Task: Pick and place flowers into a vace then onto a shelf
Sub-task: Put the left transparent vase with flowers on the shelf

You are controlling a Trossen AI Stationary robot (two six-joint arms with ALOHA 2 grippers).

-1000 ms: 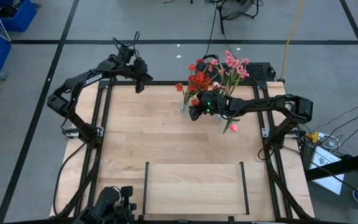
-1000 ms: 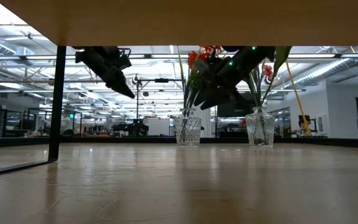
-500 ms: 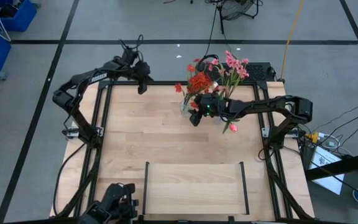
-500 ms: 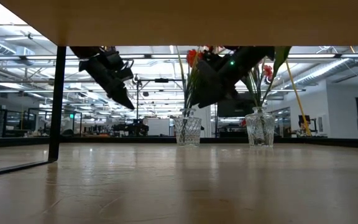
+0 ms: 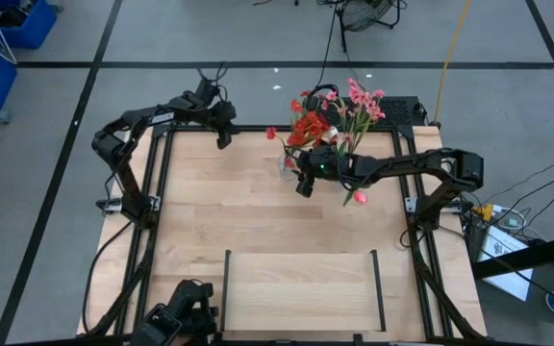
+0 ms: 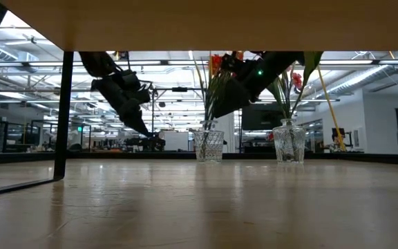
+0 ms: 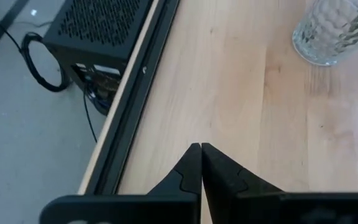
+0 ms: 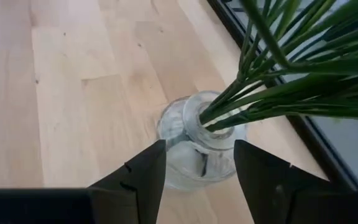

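The flowers (image 5: 330,115) already stand in two glass vases (image 6: 208,144) at the surface's far edge, the spread-open, empty right gripper (image 8: 196,167) lines up on one, the left gripper (image 7: 201,163) waits pinched shut, and the shelf (image 5: 301,293) holds nothing yet.

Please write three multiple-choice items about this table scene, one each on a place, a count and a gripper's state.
1. Where do the glass vases stand?
A. On the shelf
B. At the table's far edge
C. On the floor

2. How many glass vases show in the low view?
A. One
B. Two
C. Four

3. How are the left gripper's fingers?
A. Shut, holding nothing
B. Wide open
C. Shut on a stem

Answers:
1 B: the vases stand at the table's far edge, away from the shelf.
2 B: one vase and a second stand apart.
3 A: the left gripper's fingertips meet over bare wood.
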